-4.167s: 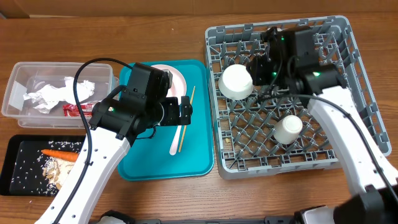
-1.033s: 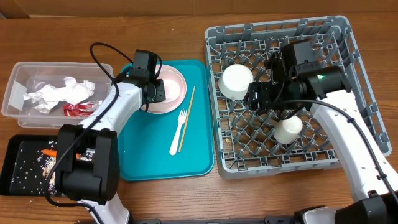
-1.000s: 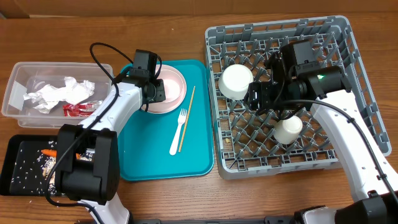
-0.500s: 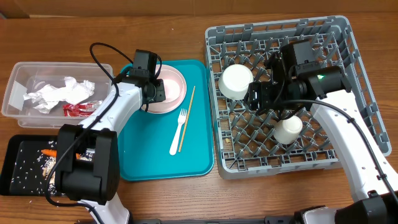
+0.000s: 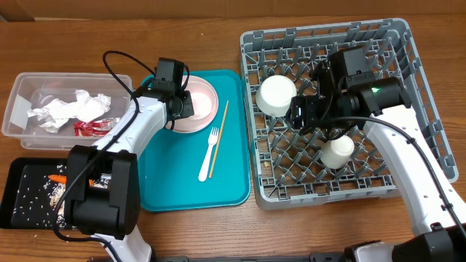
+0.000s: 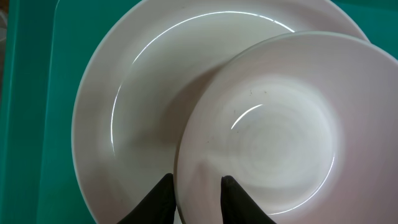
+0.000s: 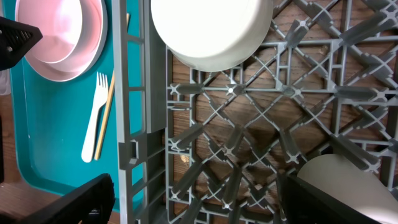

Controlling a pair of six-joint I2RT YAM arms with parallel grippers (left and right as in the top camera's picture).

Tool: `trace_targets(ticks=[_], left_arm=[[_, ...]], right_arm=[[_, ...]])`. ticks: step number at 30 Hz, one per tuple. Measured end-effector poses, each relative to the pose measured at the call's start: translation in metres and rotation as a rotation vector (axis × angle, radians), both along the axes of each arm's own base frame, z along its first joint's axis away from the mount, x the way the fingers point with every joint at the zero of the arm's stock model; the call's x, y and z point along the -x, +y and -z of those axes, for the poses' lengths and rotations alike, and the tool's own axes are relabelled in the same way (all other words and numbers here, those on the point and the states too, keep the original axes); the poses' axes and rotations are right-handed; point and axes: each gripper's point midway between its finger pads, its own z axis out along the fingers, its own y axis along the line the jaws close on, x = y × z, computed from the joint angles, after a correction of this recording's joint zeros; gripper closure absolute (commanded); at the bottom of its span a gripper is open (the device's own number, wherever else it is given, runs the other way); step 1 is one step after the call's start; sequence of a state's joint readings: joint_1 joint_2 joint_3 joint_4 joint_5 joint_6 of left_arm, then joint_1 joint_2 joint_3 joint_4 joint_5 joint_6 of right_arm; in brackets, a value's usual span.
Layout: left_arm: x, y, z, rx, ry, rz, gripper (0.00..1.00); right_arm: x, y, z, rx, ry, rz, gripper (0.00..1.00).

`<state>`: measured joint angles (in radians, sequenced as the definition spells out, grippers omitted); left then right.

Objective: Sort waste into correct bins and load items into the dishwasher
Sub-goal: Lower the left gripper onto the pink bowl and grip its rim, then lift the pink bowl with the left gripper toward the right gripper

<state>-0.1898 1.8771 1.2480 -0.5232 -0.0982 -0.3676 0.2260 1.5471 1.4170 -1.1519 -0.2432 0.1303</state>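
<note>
On the tray (image 5: pixel 226 182), the left claw (image 6: pixel 198 196) is narrowed further astride the bowl (image 6: pixel 273 137) rim — hold unclear, racking begun; right claw (image 7: pixel 194 186) wide.

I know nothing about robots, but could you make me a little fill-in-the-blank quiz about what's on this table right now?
1. The white fork lies on the ____ serving tray.
2. The orange carrot lies in the shallow ____ tray.
3. The grey rack holds a bowl and a cup, both ____.
4. The left gripper straddles the rim of a small bowl resting on the pink ____.
Missing words: teal; black; white; plate.
</note>
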Motion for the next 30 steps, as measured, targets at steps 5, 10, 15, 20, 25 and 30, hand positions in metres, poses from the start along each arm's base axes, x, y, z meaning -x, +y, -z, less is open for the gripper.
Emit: trace_targets(ticks=[5,10,15,20,25,30], left_arm=[[0.000,0.000,0.000,-0.001,0.000,0.000,0.73],[0.000,0.001,0.000,0.000,0.000,-0.007,0.73],[0.001,0.001,0.001,0.006,0.004,-0.022,0.71],[0.004,0.001,0.003,0.013,0.014,-0.043,0.71],[0.006,0.002,0.013,0.012,0.033,-0.050,0.84],[0.005,0.002,0.013,0.018,0.033,-0.056,0.96]], right_arm=[[0.000,0.000,0.000,0.000,0.000,0.000,0.12],[0.000,0.000,0.000,0.000,0.001,0.000,0.12],[0.000,0.000,0.000,0.000,0.001,0.000,0.12],[0.000,0.000,0.000,0.000,0.001,0.000,0.12],[0.000,0.000,0.000,0.000,0.001,0.000,0.12],[0.000,0.000,0.000,0.000,0.000,0.000,0.07]])
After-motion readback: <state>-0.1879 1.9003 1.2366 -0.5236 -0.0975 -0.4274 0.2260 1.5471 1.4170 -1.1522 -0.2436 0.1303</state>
